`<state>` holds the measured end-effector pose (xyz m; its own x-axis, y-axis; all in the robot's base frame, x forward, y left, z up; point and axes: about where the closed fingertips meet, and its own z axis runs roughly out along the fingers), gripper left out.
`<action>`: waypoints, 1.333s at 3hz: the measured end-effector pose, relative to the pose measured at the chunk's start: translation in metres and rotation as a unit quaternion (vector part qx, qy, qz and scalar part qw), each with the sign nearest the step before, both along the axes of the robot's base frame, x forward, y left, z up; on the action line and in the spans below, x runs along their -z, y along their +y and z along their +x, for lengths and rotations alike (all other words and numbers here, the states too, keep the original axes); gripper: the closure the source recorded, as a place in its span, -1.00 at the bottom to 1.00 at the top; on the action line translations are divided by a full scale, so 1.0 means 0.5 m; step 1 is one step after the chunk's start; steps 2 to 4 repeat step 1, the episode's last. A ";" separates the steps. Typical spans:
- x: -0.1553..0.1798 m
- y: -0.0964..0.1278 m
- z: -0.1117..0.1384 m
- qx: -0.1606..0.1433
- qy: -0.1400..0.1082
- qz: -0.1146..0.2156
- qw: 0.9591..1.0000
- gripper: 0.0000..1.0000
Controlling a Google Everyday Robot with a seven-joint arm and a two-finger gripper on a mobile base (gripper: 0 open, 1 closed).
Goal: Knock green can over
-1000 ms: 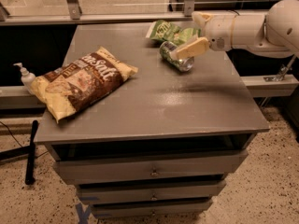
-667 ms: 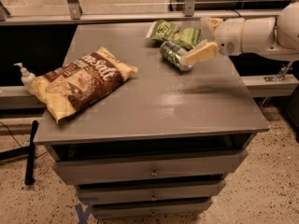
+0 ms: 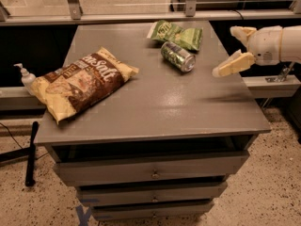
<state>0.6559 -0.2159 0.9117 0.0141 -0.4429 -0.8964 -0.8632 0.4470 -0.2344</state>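
As the green can (image 3: 178,56) lies on its side beside the chip bag (image 3: 176,33), the knock is judged done, and only withdrawal is required of the gripper (image 3: 224,51), held open and empty at the table's (image 3: 155,107) right edge.
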 end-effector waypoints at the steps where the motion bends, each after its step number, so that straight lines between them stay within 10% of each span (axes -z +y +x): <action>1: 0.000 -0.003 -0.003 -0.002 0.001 -0.001 1.000 -1.00; 4: 0.000 -0.003 -0.003 -0.002 0.001 -0.001 1.000 -1.00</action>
